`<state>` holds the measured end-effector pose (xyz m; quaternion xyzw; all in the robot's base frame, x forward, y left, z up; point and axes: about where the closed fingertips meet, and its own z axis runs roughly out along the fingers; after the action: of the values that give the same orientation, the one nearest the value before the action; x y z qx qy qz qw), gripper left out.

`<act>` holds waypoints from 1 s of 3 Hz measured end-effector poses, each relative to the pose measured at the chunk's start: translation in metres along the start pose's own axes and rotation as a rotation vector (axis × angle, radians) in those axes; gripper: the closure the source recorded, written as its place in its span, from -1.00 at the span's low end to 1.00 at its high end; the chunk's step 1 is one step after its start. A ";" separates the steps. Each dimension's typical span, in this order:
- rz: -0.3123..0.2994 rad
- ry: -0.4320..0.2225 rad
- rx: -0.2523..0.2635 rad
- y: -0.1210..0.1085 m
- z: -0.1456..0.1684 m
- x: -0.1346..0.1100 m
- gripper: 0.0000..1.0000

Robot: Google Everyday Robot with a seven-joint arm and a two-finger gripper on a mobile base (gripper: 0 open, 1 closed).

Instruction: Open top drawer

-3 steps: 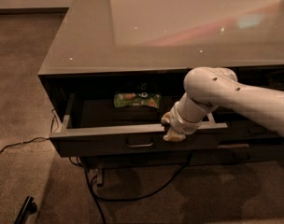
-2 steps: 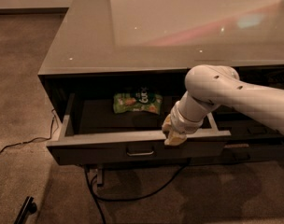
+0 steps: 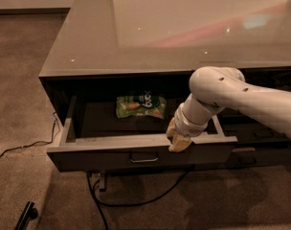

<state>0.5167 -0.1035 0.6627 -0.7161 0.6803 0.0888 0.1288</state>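
Below the glossy countertop [image 3: 184, 28], my gripper [image 3: 178, 139] sits on the front edge of the top drawer [image 3: 102, 158], right of its handle [image 3: 144, 157]. Whether it is clamped, I cannot tell. The drawer stands well out near me; I judge the pull is finished.

Note for you: the only print in view is white lettering on the crumpled green snack bag [image 3: 140, 105] inside the open dark-grey top drawer [image 3: 97, 158]; its characters cannot be read. The pale gripper [image 3: 178, 139] sits at that drawer's front edge, right of centre.
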 end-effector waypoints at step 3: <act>-0.012 -0.011 -0.007 0.000 0.006 0.000 -1.00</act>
<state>0.5170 -0.1021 0.6571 -0.7201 0.6749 0.0944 0.1307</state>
